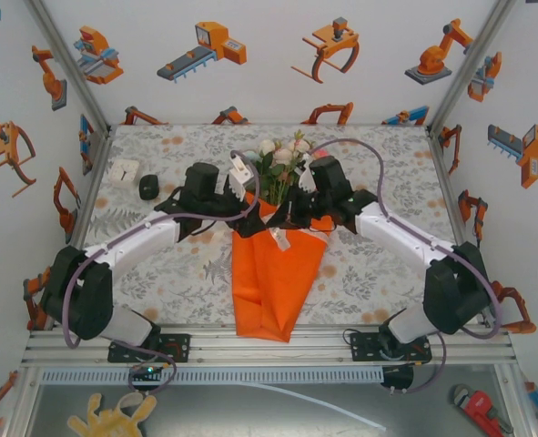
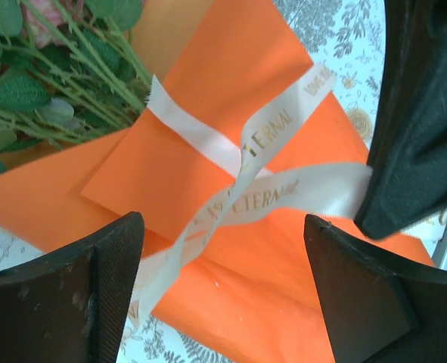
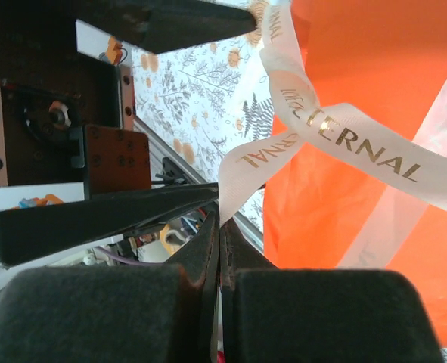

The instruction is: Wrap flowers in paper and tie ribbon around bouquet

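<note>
Right gripper (image 3: 218, 227) pinching ribbon (image 3: 359, 144) end; left gripper (image 2: 223, 227) spread, straddling crossed ribbon over orange paper (image 2: 231, 68)

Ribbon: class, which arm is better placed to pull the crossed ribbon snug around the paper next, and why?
Probably the right. The right gripper is shut on one end of the ribbon beside the paper, ready to pull. The left gripper is open, fingers astride the crossing, gripping nothing.
</note>
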`<state>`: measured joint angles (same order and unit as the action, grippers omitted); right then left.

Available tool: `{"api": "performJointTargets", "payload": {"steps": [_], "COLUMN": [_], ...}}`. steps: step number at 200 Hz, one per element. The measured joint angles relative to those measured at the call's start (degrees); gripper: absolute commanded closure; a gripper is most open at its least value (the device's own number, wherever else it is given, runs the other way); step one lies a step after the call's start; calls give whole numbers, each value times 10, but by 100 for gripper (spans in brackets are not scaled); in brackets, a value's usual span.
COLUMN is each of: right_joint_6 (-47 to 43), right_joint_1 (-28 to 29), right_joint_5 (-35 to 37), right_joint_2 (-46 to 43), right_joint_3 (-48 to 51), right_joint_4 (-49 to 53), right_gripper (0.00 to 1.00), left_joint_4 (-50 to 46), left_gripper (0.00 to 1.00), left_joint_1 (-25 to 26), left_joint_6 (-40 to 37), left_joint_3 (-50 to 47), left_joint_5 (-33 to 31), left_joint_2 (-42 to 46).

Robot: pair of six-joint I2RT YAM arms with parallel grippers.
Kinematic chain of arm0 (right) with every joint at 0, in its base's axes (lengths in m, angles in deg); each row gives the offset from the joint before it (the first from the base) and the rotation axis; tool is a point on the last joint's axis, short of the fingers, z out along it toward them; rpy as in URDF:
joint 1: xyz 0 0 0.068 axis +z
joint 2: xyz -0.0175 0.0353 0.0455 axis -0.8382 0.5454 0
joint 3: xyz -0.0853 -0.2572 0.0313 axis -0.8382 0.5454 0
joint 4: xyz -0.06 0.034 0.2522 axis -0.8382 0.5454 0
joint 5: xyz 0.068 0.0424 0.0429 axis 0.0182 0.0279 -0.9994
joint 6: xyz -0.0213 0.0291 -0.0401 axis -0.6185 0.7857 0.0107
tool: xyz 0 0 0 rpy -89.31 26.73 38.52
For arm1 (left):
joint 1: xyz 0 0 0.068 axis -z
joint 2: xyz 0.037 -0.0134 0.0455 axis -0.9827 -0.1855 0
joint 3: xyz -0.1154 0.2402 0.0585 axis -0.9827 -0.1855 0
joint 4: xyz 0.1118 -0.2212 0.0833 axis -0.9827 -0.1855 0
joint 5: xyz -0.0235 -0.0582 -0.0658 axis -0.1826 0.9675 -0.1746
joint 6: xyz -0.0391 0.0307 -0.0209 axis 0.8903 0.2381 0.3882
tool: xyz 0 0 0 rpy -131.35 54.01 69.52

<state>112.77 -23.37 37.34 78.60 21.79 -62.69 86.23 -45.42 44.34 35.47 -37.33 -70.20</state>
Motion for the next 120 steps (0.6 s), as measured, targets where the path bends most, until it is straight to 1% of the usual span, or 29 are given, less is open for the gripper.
{"api": "performJointTargets", "payload": {"steps": [13,26,42,60,75,88,106,120], "right_joint_6": [-1,-19,-76,-161,-220,-255,-282,-293], "right_joint_1": [-7,-16,-28,-36,-37,-37,-37,-37], "right_joint_5": [-11,-20,-15,26,75,110,124,123], "right_joint_2": [5,6,8,20,32,42,57,65], "right_joint_3": [-1,-7,-40,-108,-151,-164,-162,-153], "right_joint_4": [11,47,136,255,329,375,408,412], "right_gripper": [100,100,100,100,100,100,100,100], "left_joint_4": [-1,-1,-1,-2,-14,-34,-72,-97], "left_gripper": [20,20,20,20,20,19,18,19], "left_joint_1": [0,2,3,3,2,2,-1,-9], "left_joint_6": [0,0,2,15,37,68,122,152], "left_joint_3": [-9,-11,-13,-26,-29,-24,-18,-19], "left_joint_5": [-2,-7,-19,-51,-98,-157,-249,-297], "left_joint_2": [8,12,19,42,59,64,54,42]}}
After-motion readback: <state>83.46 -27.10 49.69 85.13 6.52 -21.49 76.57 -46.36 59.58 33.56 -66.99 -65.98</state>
